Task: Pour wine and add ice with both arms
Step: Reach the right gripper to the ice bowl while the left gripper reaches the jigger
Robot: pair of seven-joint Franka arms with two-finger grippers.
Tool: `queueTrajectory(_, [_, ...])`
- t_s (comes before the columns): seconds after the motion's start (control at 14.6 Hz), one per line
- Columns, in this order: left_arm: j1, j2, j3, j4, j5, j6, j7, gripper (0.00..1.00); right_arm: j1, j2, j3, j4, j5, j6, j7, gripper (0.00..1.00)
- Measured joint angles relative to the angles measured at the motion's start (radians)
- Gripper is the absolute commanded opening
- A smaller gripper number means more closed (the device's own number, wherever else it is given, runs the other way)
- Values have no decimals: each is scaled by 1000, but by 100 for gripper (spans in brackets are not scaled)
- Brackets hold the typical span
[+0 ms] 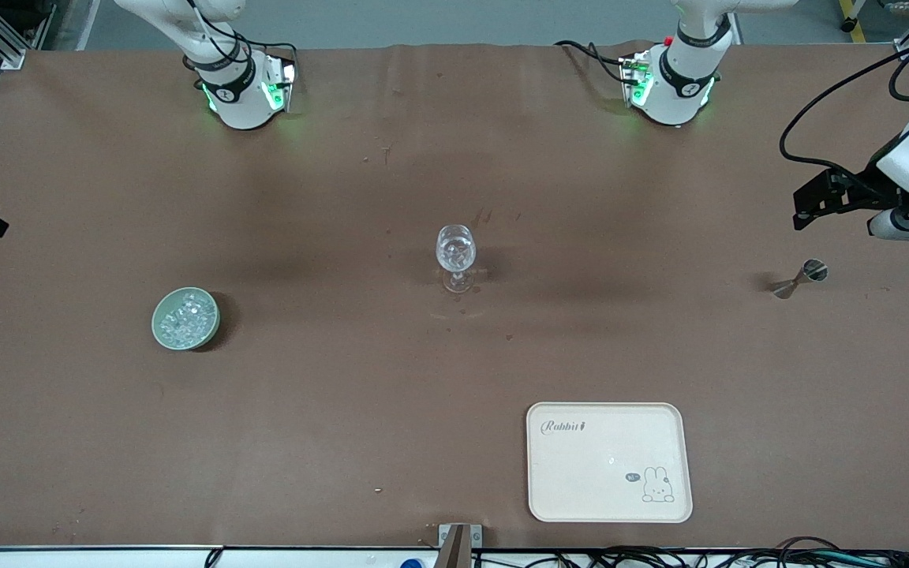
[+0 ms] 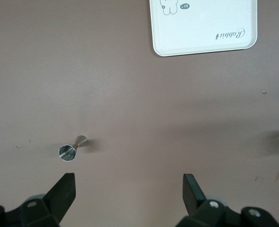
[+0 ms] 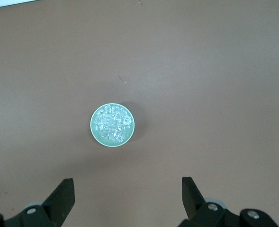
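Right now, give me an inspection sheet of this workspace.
Surface: brown table, small specks and stains.
Job's things: ice heaped in a green bowl toward the right arm's end; wine glass upright mid-table; metal jigger standing upright toward the left arm's end.
Clutter: cream rabbit tray, nearest the front camera.
Grippers: left gripper open, above the table by the jigger; right gripper open, above the table by the bowl.
Cables: black leads at the arm bases and table edges.
Surroundings: grey floor, metal framing.

Even overhead light, soft shadows
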Motion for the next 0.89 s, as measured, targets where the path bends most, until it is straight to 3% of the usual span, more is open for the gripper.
queueTrajectory(0.55, [5, 12, 12, -1, 0, 1, -4, 100, 2, -47, 39, 0, 3, -90, 85, 100])
queueTrajectory(0.69, [8, 23, 68, -1, -11, 1, -20, 100, 2, -47, 39, -1, 3, -91, 85, 100])
queueTrajectory(0.89, [14, 51, 194, 0, -138, 1, -102, 100, 2, -47, 39, -2, 4, -91, 86, 100])
